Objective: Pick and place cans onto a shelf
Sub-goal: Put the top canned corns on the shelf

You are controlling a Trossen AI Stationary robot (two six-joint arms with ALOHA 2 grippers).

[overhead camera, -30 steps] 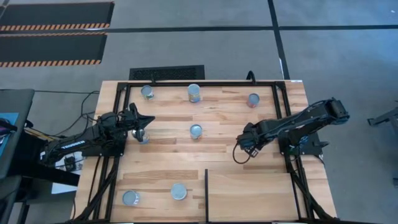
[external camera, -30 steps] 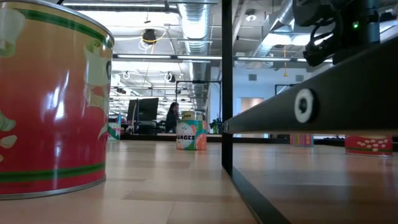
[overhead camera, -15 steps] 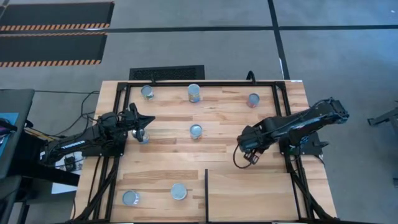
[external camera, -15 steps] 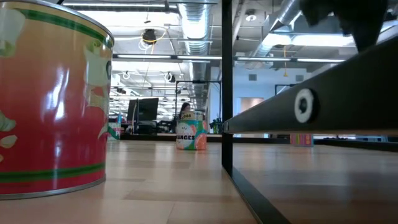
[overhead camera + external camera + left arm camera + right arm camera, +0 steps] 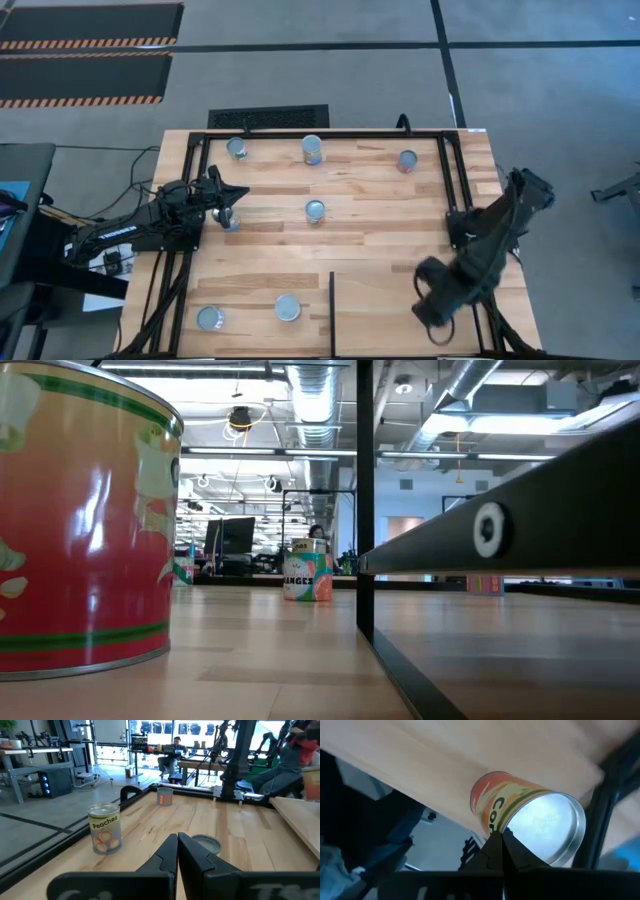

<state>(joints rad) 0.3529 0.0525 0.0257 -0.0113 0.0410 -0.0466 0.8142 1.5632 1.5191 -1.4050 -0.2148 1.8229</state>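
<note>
Swung from frame center to lower right, the right gripper [image 5: 432,305] is blurred, fingers closed | orange can [image 5: 527,822] is held by its rim and carried | left gripper [image 5: 222,211] is pressed together, parked at left | shelf [image 5: 400,312] lies lower right, 0 cans placed.

Seen from above, seven cans [image 5: 315,210] stand on the one table [image 5: 380,230]: all seven show silver-grey tops. The right wrist view shows one orange-labelled can [image 5: 530,820]; it is an eighth, not one of the seven. The left wrist view takes in four cans, one of them labelled "Peaches" [image 5: 105,835]. There are two dark arms, a left arm [image 5: 150,225] and a right arm [image 5: 495,230]. One black divider bar [image 5: 331,310] edges one shelf [image 5: 390,320]. At least three people [image 5: 175,750] show in the room beyond the table.
</note>
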